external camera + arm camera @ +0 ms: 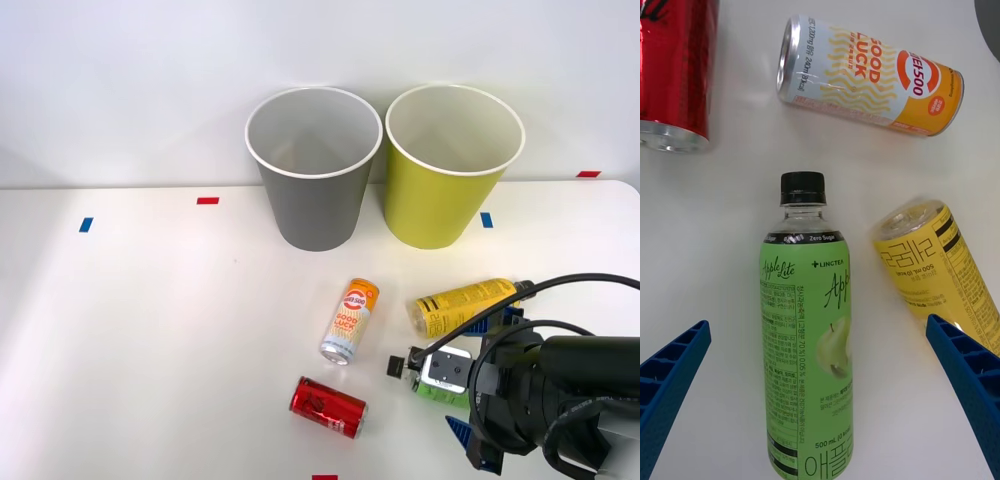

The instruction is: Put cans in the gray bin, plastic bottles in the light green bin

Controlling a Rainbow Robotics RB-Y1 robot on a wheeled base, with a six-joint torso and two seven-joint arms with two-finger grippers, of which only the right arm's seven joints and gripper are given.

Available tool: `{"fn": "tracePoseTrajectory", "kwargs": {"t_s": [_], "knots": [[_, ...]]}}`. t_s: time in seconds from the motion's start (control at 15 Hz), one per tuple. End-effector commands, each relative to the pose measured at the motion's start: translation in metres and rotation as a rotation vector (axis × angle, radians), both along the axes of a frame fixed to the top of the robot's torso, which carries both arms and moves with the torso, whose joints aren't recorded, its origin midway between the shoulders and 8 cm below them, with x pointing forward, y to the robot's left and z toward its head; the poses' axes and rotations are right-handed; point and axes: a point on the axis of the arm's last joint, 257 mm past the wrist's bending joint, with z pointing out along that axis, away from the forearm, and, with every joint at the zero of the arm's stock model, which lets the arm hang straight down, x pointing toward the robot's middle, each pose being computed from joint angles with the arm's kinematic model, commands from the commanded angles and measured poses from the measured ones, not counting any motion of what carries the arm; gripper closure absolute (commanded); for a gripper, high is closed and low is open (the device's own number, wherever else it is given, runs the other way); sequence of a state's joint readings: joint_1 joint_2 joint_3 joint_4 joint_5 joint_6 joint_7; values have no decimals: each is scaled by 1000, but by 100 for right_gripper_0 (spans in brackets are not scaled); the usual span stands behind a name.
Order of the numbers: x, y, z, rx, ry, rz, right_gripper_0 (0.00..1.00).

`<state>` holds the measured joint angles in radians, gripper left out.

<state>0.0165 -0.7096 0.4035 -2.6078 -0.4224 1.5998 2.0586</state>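
The robot's gripper (816,390) hangs wide open over the green-label bottle (809,337) lying on the table (150,330); probably light and slick, it is best squeezed mid-label. Beyond wait the cans (350,320), then the light green bin (440,215).

White table (150,330); pale wall (120,80)

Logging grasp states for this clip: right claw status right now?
Right claw: open, holding nothing, its fingers still above the green-label bottle lying on the table.
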Motion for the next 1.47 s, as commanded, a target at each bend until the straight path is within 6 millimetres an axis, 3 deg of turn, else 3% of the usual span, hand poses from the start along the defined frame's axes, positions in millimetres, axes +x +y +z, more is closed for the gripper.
{"fn": "tracePoseTrajectory", "kwargs": {"t_s": [0.07, 0.6, 0.87, 1.47], "knots": [[4, -5, -7, -8, 13, -22, 0], [8, -18, -36, -30, 83, -72, 0], [16, -6, -55, 6, 129, -100, 0], [20, 5, -68, -21, 106, -105, 0]]}}
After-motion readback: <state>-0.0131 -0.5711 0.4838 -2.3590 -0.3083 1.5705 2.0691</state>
